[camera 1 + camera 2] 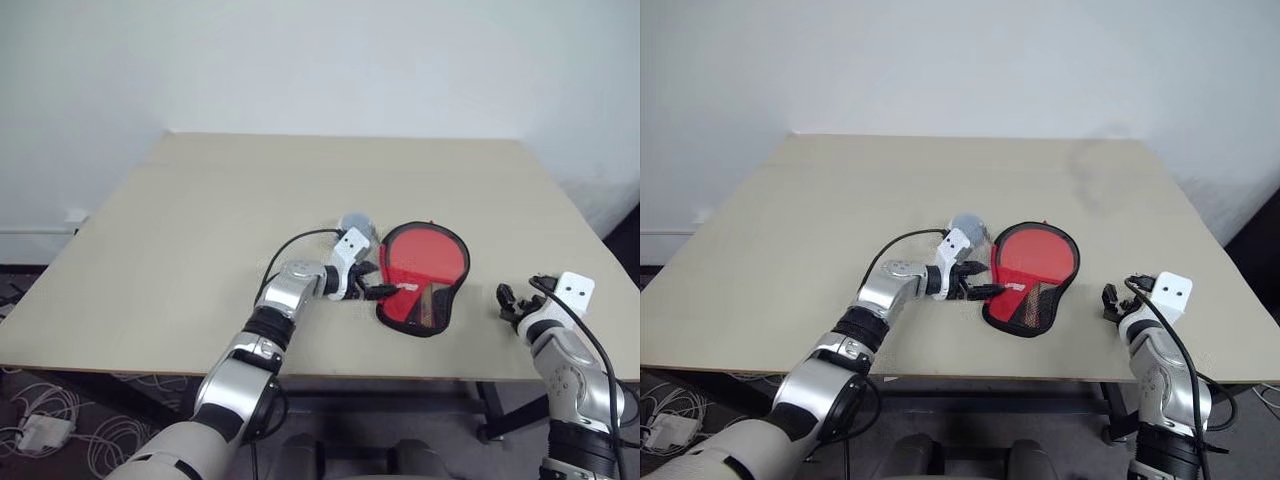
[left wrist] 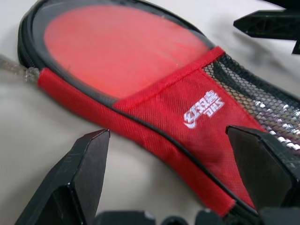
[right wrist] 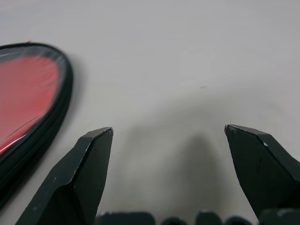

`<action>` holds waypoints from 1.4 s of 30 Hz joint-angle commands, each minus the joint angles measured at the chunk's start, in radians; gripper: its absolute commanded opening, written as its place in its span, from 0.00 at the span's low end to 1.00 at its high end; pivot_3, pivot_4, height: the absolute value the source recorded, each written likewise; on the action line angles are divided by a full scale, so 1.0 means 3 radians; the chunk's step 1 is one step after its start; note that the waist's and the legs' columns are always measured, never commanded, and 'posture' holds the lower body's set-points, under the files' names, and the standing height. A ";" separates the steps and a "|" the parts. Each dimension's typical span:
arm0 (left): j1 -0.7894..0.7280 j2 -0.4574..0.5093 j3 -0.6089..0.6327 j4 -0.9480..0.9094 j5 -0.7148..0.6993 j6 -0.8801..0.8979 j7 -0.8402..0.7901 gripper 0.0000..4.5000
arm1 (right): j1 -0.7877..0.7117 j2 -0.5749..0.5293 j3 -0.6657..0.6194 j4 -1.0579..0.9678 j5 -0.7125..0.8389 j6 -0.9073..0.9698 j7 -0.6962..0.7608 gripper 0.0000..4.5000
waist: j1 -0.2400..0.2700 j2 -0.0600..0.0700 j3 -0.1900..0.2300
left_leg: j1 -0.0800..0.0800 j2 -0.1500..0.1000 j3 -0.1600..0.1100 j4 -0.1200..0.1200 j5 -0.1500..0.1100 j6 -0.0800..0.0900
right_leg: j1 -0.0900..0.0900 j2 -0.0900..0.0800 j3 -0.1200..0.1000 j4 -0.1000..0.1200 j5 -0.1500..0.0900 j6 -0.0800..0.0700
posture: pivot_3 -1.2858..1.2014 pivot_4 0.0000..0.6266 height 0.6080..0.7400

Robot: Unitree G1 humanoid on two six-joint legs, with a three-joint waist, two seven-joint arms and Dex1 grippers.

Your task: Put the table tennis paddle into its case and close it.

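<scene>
Gaping wide, left gripper (image 1: 378, 281) empty beside case (image 1: 425, 275); right gripper (image 1: 515, 300) likewise apart, empty; red paddle face inside case.

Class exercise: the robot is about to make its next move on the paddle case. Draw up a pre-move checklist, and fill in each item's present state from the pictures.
1. Left gripper open: ok.
2. Left gripper at the case, at its left side: ok.
3. Right gripper open, holding nothing, apart from the case: ok.
4. Paddle inside: ok, its red face shows behind the clear plastic.
5. Case flat on the table: ok.
6. Zip fully shut: cannot tell.
</scene>
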 commanded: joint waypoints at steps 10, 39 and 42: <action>-0.0154 -0.0150 0.0156 -0.0231 -0.0394 0.1621 0.0428 0.94 | -0.0138 -0.0009 -0.0057 0.0036 0.0031 -0.0183 -0.0146 0.92 | 0.0000 0.0001 -0.0001 | 0.0002 0.0000 -0.0002 0.0001 0.0000 0.0000 | 0.0003 0.0000 -0.0001 0.0000 0.0000 0.0000 | 0.52 0.00 0.91; -0.0527 -0.0612 0.0994 0.0680 -0.0941 0.2064 0.0852 0.01 | -0.0117 -0.0061 -0.0023 0.0155 -0.0063 -0.0251 -0.0225 0.92 | 0.0000 0.0010 -0.0006 | 0.0002 -0.0008 -0.0008 0.0002 0.0001 -0.0001 | 0.0006 -0.0003 -0.0001 0.0000 0.0000 0.0001 | 0.52 0.00 0.91; -0.0470 -0.0502 0.0826 0.0572 -0.0961 0.2329 0.0677 0.01 | -0.0115 -0.0058 -0.0002 0.0153 -0.0074 -0.0254 -0.0242 0.92 | -0.0002 0.0011 -0.0006 | 0.0002 -0.0008 -0.0008 0.0002 0.0001 -0.0001 | 0.0006 -0.0003 -0.0001 0.0000 0.0000 0.0001 | 0.52 0.00 0.91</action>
